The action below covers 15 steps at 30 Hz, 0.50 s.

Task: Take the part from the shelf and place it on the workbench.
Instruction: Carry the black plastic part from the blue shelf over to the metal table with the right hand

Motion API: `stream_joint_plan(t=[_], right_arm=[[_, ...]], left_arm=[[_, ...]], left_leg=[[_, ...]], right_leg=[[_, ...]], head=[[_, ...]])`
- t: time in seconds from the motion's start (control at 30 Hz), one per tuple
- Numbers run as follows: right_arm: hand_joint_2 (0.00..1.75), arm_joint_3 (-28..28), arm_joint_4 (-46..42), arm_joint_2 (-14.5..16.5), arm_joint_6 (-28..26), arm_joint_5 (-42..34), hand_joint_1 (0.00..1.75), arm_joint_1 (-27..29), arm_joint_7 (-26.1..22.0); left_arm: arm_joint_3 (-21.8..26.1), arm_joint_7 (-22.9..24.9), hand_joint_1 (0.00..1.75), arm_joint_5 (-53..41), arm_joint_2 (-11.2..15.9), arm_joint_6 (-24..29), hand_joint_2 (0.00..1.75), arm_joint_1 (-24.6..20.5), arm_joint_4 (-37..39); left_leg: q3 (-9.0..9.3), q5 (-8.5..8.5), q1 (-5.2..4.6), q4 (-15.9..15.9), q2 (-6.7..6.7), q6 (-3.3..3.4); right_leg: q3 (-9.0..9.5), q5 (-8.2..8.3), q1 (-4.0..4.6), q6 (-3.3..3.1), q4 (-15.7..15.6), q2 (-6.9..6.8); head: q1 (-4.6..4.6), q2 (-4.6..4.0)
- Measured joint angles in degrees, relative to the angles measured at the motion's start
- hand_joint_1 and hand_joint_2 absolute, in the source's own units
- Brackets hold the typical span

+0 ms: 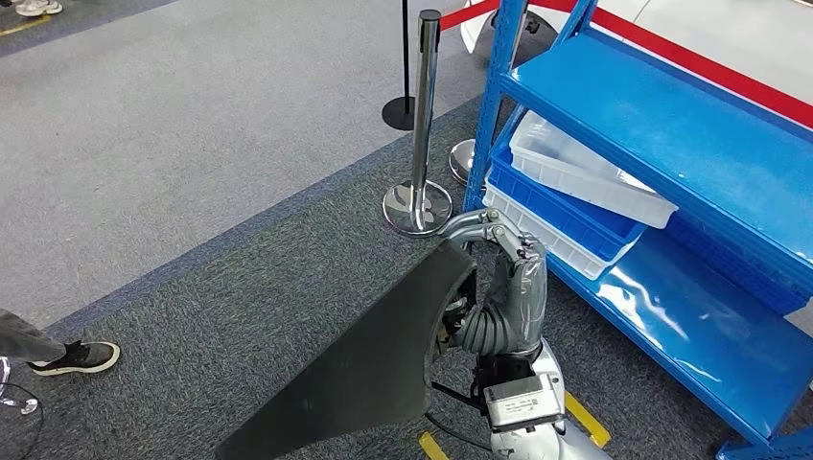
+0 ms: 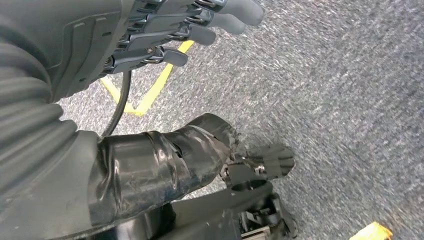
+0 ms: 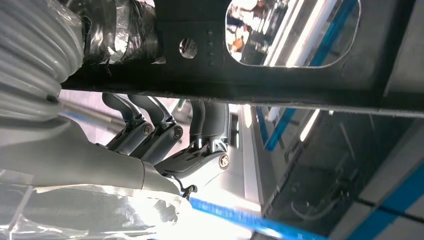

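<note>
The part is a large, flat black panel point(image 1: 364, 364), held upright low in the head view over the dark carpet. My right hand point(image 1: 503, 259) grips its upper edge, fingers hooked over the rim. In the right wrist view those fingers point(image 3: 165, 130) curl around the panel's edge point(image 3: 300, 85), which has a rounded cut-out. The blue shelf point(image 1: 671, 125) stands just to the right of the panel. My left hand point(image 2: 190, 30) hangs over the carpet with its fingers stretched out and nothing in them.
On the shelf's lower tier a white bin point(image 1: 585, 172) lies tilted in a blue bin point(image 1: 566, 206). A chrome stanchion point(image 1: 420, 144) stands ahead, left of the shelf. A person's black shoe point(image 1: 81, 357) is at far left. Yellow floor tape point(image 2: 150, 95) marks the carpet.
</note>
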Motion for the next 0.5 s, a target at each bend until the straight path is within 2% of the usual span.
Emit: stream_joint_plan(t=[0.03,0.1,0.17,0.2,0.23,0.27,0.3,0.33,0.37,0.4,0.47,0.5], right_arm=[[1.75,0.0,-0.05,0.0,0.05,-1.08,1.75,0.0,-0.47],[1.75,0.0,-0.24,0.0,0.31,-3.63,1.75,-0.03,-1.6],[1.75,0.0,-0.48,-0.01,0.73,-6.02,1.75,0.07,-2.7],[1.75,0.0,-0.56,-0.01,0.87,-6.93,1.75,0.23,-3.1],[1.75,0.0,-0.59,-0.02,0.98,-7.61,1.75,0.43,-3.44],[1.75,0.0,-0.59,-0.02,1.03,-8.05,1.75,0.6,-3.73],[1.75,-0.01,-0.6,-0.02,1.05,-8.31,1.75,0.7,-4.01],[1.75,-0.01,-0.61,-0.02,1.05,-8.45,1.75,0.73,-4.25],[1.75,-0.02,-0.61,-0.02,1.03,-8.51,1.75,0.73,-4.44],[1.75,-0.02,-0.65,-0.02,1.02,-8.57,1.75,0.73,-4.57],[1.75,-0.02,-0.73,-0.02,0.99,-8.71,1.75,0.82,-4.78],[1.75,-0.02,-0.78,-0.02,1.0,-8.77,1.75,0.85,-4.85]], left_arm=[[-0.02,0.01,0.0,0.02,0.02,0.02,1.75,0.11,0.0],[-0.05,0.03,0.0,0.01,0.02,0.09,1.75,0.29,0.0],[-0.08,0.06,0.0,-0.01,0.01,0.22,1.75,0.21,0.0],[-0.08,0.05,0.0,0.0,0.02,0.27,1.75,0.11,0.0],[-0.09,-0.03,0.0,0.0,0.02,0.37,1.75,0.05,0.0],[-0.1,-0.22,0.0,0.0,0.02,0.46,1.75,0.04,0.0],[-0.1,-0.48,0.0,0.01,0.02,0.6,1.75,0.07,0.0],[-0.11,-0.77,0.0,0.01,0.01,0.73,1.75,0.11,0.0],[-0.11,-1.02,0.0,0.01,0.01,0.81,1.75,0.14,0.0],[-0.11,-1.19,0.0,0.02,0.01,0.88,1.75,0.09,0.0],[-0.11,-1.39,0.0,0.03,0.02,0.99,1.75,-0.01,0.0],[-0.11,-1.42,0.0,0.07,0.04,1.07,1.75,0.01,0.0]], left_leg=[[0.16,0.11,0.17,-0.27,-0.51,0.37],[0.83,0.47,0.46,-1.21,-1.49,1.03],[1.25,0.63,0.56,-1.69,-2.46,1.51],[1.26,0.61,0.52,-1.67,-3.02,1.69],[1.26,0.57,0.49,-1.62,-3.7,1.81],[1.26,0.49,0.46,-1.49,-4.42,1.86],[1.26,0.38,0.48,-1.3,-5.17,1.84],[1.26,0.23,0.53,-1.01,-5.91,1.74],[1.16,-0.01,0.6,-0.61,-6.61,1.54],[0.86,-0.31,0.56,0.02,-7.31,1.23],[0.06,-0.63,0.65,0.89,-8.52,0.52],[-0.26,-0.6,0.71,1.05,-9.06,0.15]], right_leg=[[0.17,-0.12,-0.02,0.34,-0.18,-0.21],[-0.11,-1.36,-0.07,0.81,1.19,1.21],[-2.78,-4.36,-0.06,0.82,6.91,3.63],[-4.77,-5.87,-0.02,0.76,10.67,4.27],[-6.45,-6.64,0.02,0.75,13.59,4.58],[-7.34,-6.35,0.01,0.76,14.81,4.74],[-7.21,-5.03,-0.05,0.76,13.93,4.85],[-6.16,-2.97,-0.15,0.76,11.23,5.11],[-4.76,-1.07,-0.33,0.73,7.81,6.01],[-3.42,0.1,-0.56,0.73,4.65,7.17],[-2.22,0.55,-0.69,0.65,1.74,8.91],[-2.11,0.39,-0.6,0.5,1.55,8.85]], head=[[0.02,0.0],[0.25,0.0],[0.63,0.0],[0.74,0.0],[0.83,0.0],[0.86,0.0],[0.86,0.0],[0.88,0.0],[0.92,0.0],[0.91,0.0],[0.98,0.0],[1.01,0.0]])
